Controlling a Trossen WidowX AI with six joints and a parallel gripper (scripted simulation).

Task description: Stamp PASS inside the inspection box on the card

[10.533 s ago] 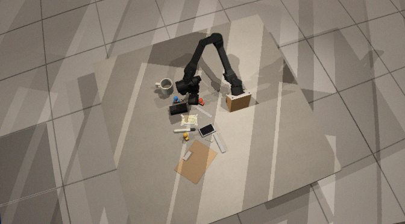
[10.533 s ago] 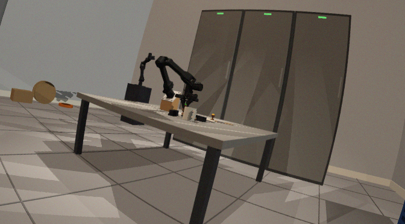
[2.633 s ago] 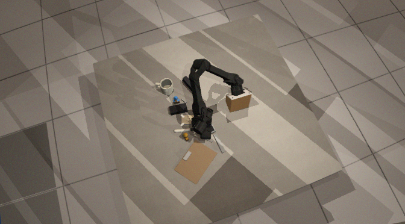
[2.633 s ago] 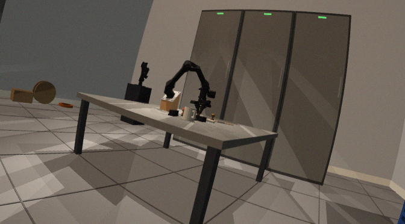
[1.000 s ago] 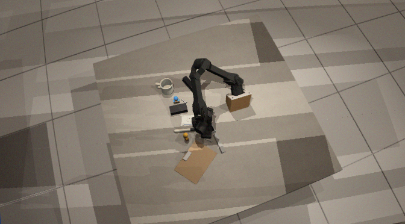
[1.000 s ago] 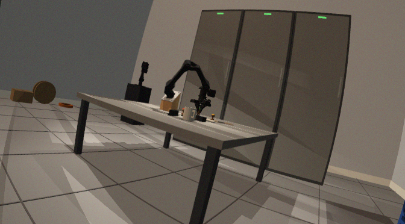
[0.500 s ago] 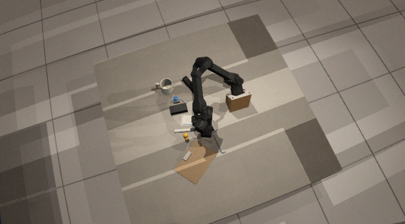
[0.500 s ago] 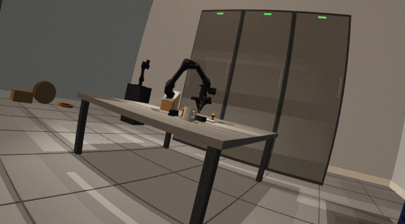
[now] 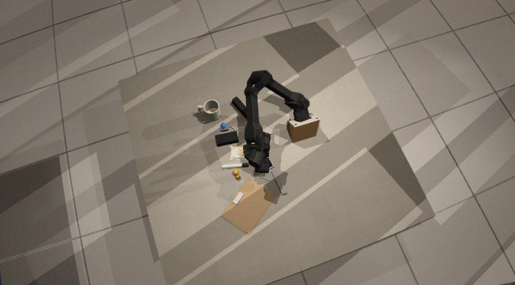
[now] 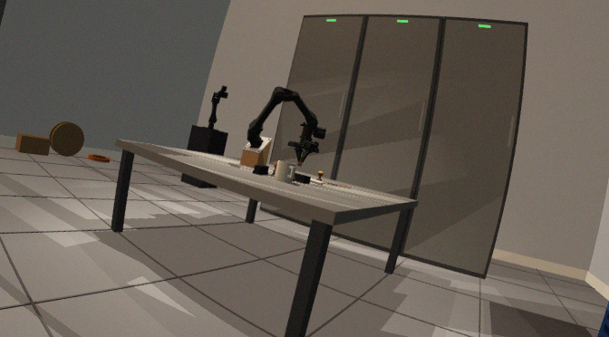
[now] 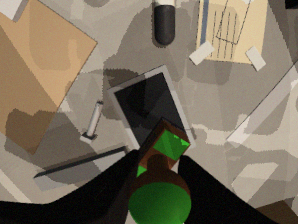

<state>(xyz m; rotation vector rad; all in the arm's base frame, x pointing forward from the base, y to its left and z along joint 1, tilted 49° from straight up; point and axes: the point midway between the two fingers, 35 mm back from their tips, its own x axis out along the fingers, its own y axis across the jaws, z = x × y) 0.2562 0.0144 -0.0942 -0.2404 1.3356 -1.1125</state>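
Gripper [image 9: 264,170] [image 10: 301,161] [image 11: 158,159] clamped on the green-topped stamp [image 10: 302,156] [image 11: 160,202], lower middle of the wrist frame, its block overlapping the pad's [image 11: 145,97] near end in view; contact can't be told. Card [image 9: 238,152] [image 11: 234,35] lies upper right there, clipboard [image 9: 250,206] [image 11: 37,70] upper left.

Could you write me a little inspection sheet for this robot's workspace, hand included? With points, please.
Surface: grey table [image 9: 306,224] [image 10: 362,195] [image 11: 125,35], streaked with light and shadow.
Job's things: green-knobbed stamp [image 10: 300,161] [image 11: 160,204] held near the open ink pad [image 11: 140,100]; card [image 9: 239,152] [image 11: 255,30] taped down.
Clutter: mug [image 9: 214,116] [image 10: 283,173], marker [image 9: 231,166] [image 11: 164,27], brown clipboard [image 9: 250,212] [image 11: 50,75], blue-topped [image 9: 224,126] and yellow-topped [image 9: 236,172] [image 10: 320,175] pieces.
Hand [image 10: 301,162] [image 11: 158,159]: shut on the stamp.
Cables: nothing seen.
Surroundings: tiled floor [image 9: 96,78] [image 10: 227,283], tall cabinets [image 10: 399,115], another arm [image 10: 213,108] beyond the table.
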